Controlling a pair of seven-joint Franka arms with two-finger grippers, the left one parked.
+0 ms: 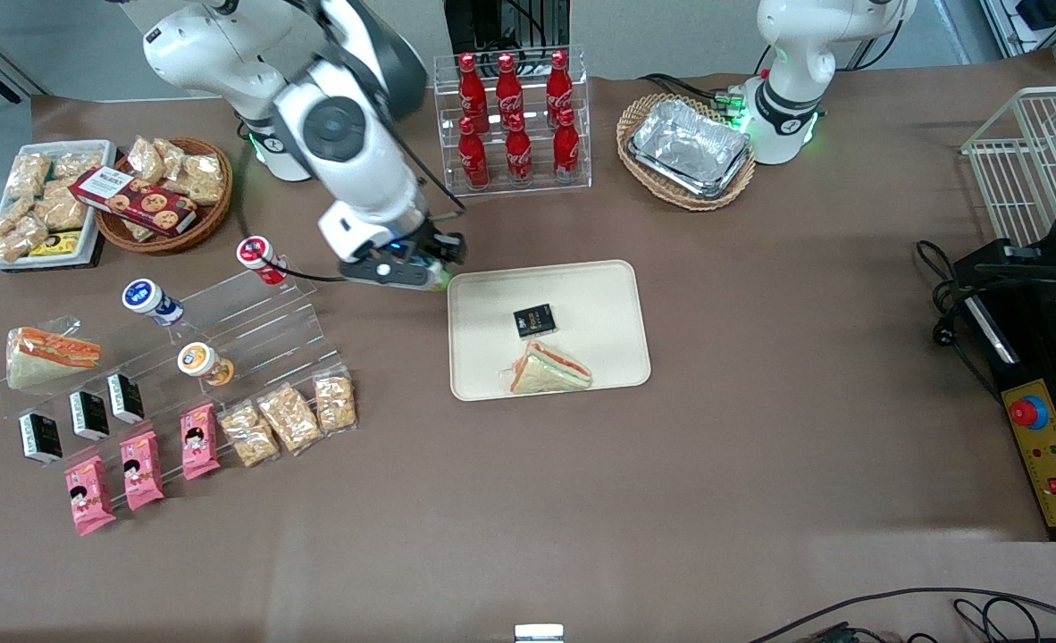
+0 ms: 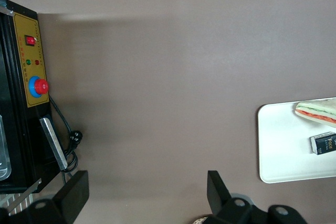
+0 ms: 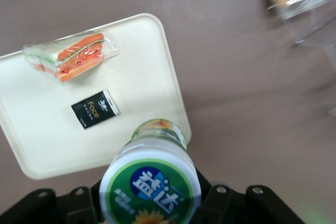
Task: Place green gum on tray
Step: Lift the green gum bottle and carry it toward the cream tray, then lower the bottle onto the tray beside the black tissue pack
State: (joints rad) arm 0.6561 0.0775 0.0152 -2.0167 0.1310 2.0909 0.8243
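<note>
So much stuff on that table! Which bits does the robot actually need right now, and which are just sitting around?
Needed: green gum, held in the gripper over the tray's corner; tray.

Just lying about: sandwich and black packet on the tray, cola bottles, foil trays, orange-capped bottle.

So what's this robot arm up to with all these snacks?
The working arm's gripper holds the green gum, a small bottle with a green-and-white cap, and hangs over the corner of the cream tray nearest the acrylic display steps. The bottle isn't set down yet. A wrapped sandwich and a small black packet already lie on the tray.
</note>
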